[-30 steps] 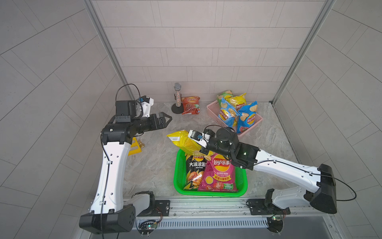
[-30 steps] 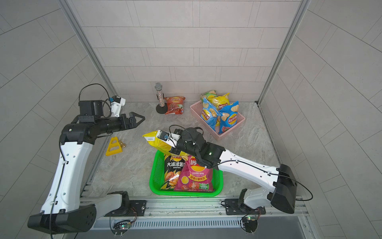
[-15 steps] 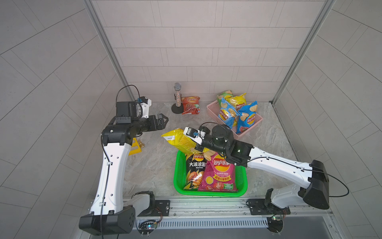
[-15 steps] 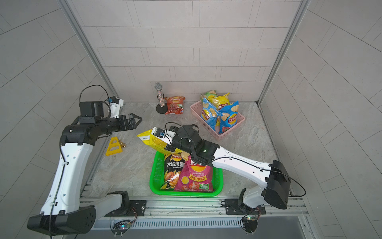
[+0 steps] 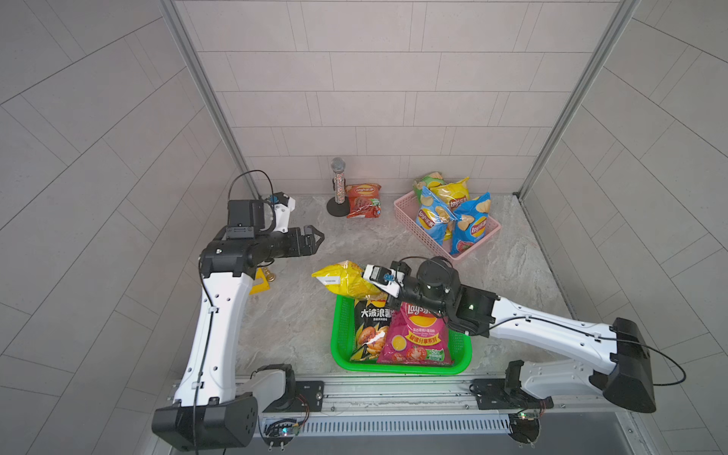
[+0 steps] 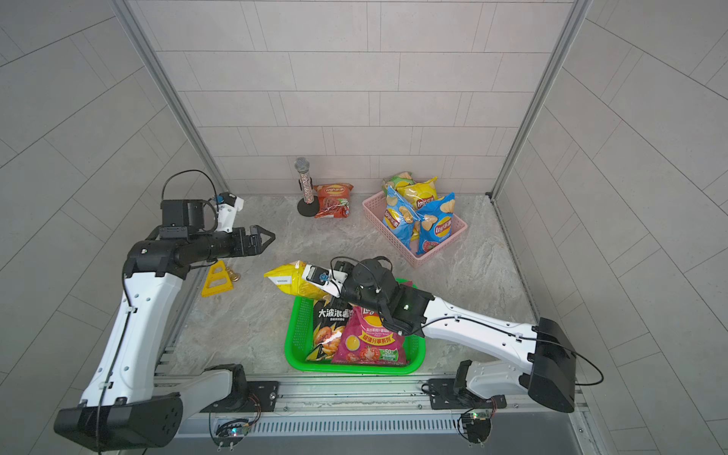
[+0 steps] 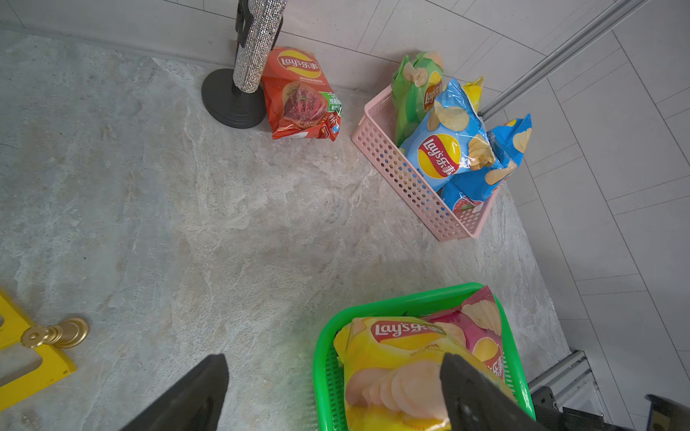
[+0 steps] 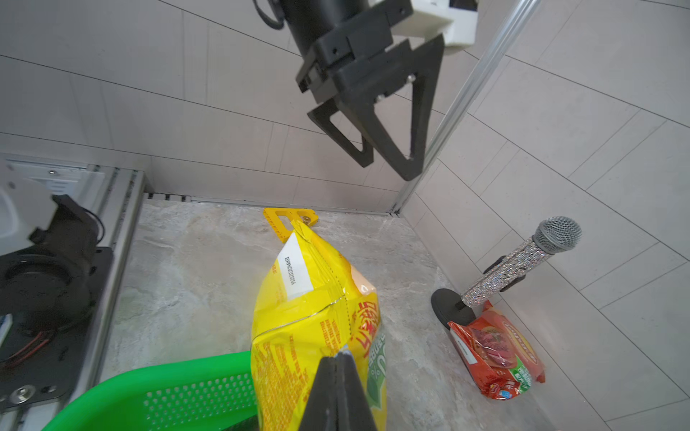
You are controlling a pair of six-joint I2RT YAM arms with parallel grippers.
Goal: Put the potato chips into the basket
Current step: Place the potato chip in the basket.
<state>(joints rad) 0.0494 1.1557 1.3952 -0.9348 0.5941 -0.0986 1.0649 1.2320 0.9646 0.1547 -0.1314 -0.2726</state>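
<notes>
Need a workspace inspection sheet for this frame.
Surface: marbled tabletop, no spills seen.
Job's things: yellow bag held at green basket's far corner; black bag and magenta bag inside; red bag beside microphone; more bags in pink basket.
Clutter: microphone, yellow triangle, brass knob.
Grippers: left gripper open, empty; right gripper shut on yellow bag.
Cables: black loops at left wrist and right arm's base, none snagged.
Surroundings: tiled walls, front rail.

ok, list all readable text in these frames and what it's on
"Lay's 乐事": red bag by the microphone stand.
"Lay's 乐事": blue bag in the pink basket.
"Lay's 乐", cut off: yellow bag in the right gripper.
"大波浪薯": black bag in the green basket.
"超值分享系列", "-50": magenta bag beside it.
Code on the yellow bag's white sticker: too small to read.
</notes>
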